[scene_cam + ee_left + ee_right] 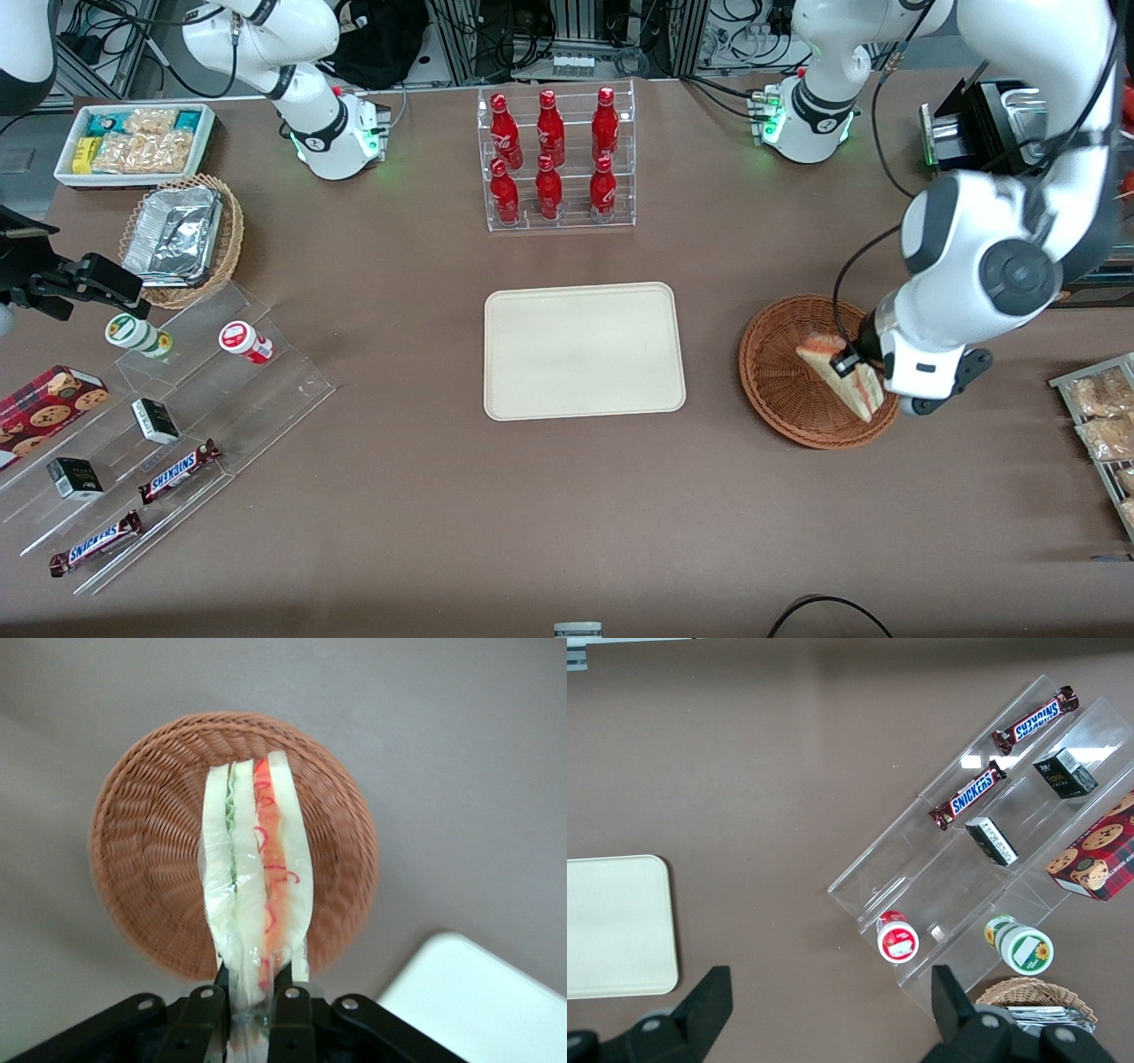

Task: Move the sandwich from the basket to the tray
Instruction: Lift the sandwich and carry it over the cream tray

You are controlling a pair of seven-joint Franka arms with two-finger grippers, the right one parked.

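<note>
Wicker, reddish-brown and tightly woven, forms the round, shallow basket (788, 390) toward the working arm's end of the table (425, 496), and every place here is given from it. Above its bowl hangs the sandwich (846, 377), a slim triangular wedge in clear glossy wrap, and the wrist view shows its layers on edge: pale soft bread, a thin green seam, an orange-red filling with curled red strands (257, 886). The gripper (852, 361) is over the basket's side nearest the working arm, and its black fingers (288, 1014) are clamped on the wedge's middle, one on each bread face. The wedge looks raised off the weave, though contact with the rim cannot be ruled out. Beside the basket, toward the parked arm, lies the tray (585, 350), flat, cream-white and matte, a rectangle with rounded corners and a low rim, apart from the wicker, with brown tabletop between. Farther from the front camera than the basket, past the tray, stands a clear acrylic rack (558, 159) of glossy red bottles (549, 128).
</note>
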